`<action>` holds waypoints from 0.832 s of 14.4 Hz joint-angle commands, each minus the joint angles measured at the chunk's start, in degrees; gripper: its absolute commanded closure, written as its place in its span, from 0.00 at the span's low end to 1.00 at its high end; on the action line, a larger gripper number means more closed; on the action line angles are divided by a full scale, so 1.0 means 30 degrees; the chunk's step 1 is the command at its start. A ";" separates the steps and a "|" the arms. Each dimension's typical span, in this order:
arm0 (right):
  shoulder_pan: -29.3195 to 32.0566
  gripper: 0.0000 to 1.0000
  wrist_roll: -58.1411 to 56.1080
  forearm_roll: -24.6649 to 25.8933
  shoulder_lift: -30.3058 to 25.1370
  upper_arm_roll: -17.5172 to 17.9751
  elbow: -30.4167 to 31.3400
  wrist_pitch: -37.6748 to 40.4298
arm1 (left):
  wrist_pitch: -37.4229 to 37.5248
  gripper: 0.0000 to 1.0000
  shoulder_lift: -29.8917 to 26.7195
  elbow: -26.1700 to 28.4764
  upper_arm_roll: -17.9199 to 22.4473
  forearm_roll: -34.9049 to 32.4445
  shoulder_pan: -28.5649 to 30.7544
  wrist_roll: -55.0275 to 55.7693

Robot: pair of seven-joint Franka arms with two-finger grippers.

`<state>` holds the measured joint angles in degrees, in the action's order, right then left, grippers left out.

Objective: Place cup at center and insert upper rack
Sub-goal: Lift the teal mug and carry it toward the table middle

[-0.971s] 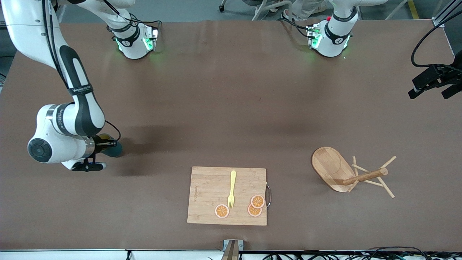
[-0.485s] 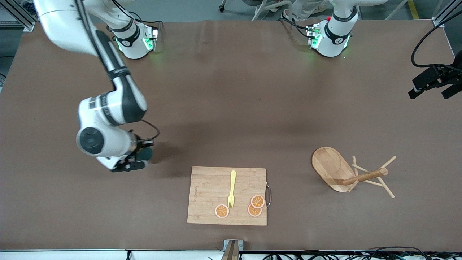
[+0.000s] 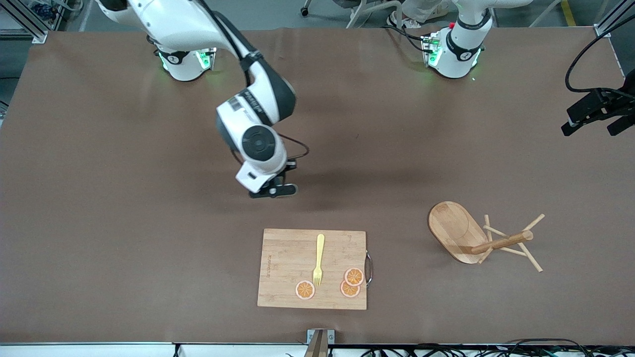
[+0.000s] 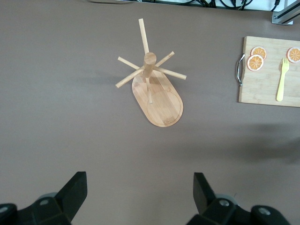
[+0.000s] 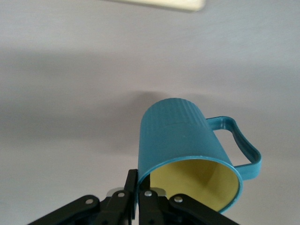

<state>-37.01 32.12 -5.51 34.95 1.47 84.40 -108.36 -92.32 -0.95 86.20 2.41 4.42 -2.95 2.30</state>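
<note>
The brown bench [image 3: 149, 248] fills nearly the whole front view. The right arm [image 3: 248, 109] is stretched from its base at the upper left of the frame toward the middle, and its wrist is hung over bare bench just above the frame's centre. The left arm's base [image 3: 454, 49] is seen at the upper right; that arm waits, and most of it is out of frame.

A cutting board [image 3: 290, 267] is laid at the lower centre of the front view, nearer to the front camera than the right arm's wrist. On it a yellow fork [image 3: 318, 259] and three orange slices [image 3: 352, 276] are set, the slices toward the board's lower edge.

The wooden rack [image 3: 459, 230] stands upright at the lower right of the front view, toward the left arm's end of the bench, its oval base flat on the surface and its post and pegs rising above it. In the left wrist view the rack [image 4: 157, 93] is shown in the upper middle.

The right gripper [image 5: 136, 199] is shut on the rim of the cup [image 5: 183, 145], which is carried tilted above the bench; in the front view the cup is hidden under the wrist.

The left gripper [image 4: 138, 192] is held high over bare bench near the rack, its fingers [image 4: 72, 190] spread wide with nothing between them.
</note>
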 commanded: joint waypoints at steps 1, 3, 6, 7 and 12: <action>-0.1020 1.00 0.2380 -0.0709 0.1473 -0.0256 -0.2321 0.0320 | 0.0069 0.00 -0.0033 -0.0082 -0.0041 -0.0066 0.0045 -0.0123; -0.1491 1.00 0.4111 -0.1439 0.1680 -0.0256 -0.2411 0.0175 | 0.0069 0.00 -0.0062 -0.0140 -0.0041 -0.0066 0.0045 -0.0094; -0.2456 1.00 0.6512 -0.2350 0.1942 -0.0227 -0.2440 -0.1141 | 0.0011 0.00 -0.0033 -0.0141 -0.0011 -0.0066 0.0045 -0.0123; -0.2750 1.00 0.7448 -0.2352 0.2089 -0.0226 -0.2498 -0.1434 | 0.0039 0.00 -0.0004 -0.0141 -0.0011 -0.0066 0.0074 -0.0123; -0.3514 1.00 0.8107 -0.2352 0.3378 0.0357 -0.3787 -0.1818 | -0.0136 0.00 0.0084 -0.0141 -0.0011 -0.0037 0.0074 -0.0094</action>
<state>-47.40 56.85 -11.70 42.80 1.70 76.13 -114.11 -92.39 -0.95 86.20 2.48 4.42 -2.92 2.30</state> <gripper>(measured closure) 0.956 0.000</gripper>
